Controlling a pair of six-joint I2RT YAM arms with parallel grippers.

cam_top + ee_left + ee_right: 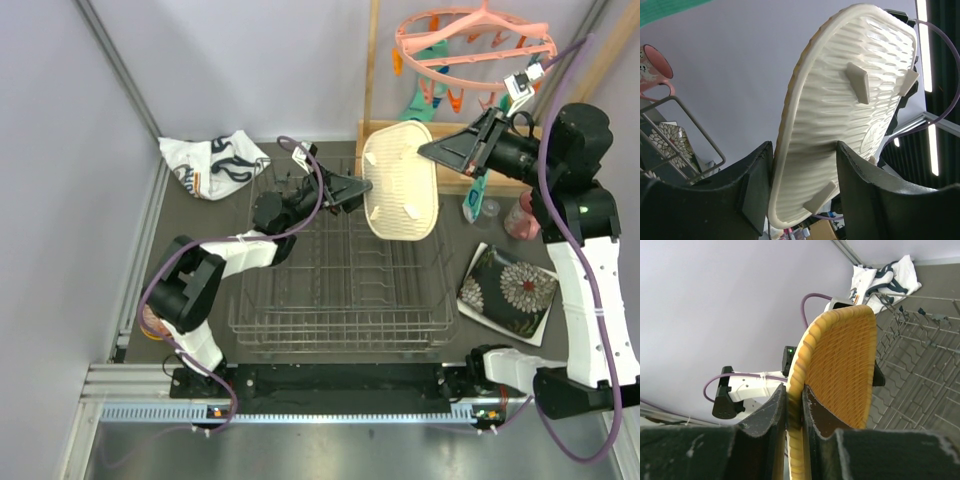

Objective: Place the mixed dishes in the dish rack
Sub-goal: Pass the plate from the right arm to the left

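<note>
The yellow wooden rounded-square plate (400, 180) is held upright above the far right part of the dish rack (340, 285), its cream underside with small feet facing the camera. My right gripper (440, 150) is shut on its right rim; the right wrist view shows the fingers pinching the yellow woven rim (840, 370). My left gripper (362, 187) is open, its jaws straddling the plate's left edge (840, 110) with a gap on one side. The black floral square plate (507, 290) lies right of the rack. The pink cup (520, 218) and the small clear glass (489, 208) stand behind it.
A white cloth with black print (213, 163) lies at the back left. A pink peg hanger (470, 40) with teal socks hangs at the back right, over a light wooden tray (380, 128). An orange rim (152, 322) shows under the left arm.
</note>
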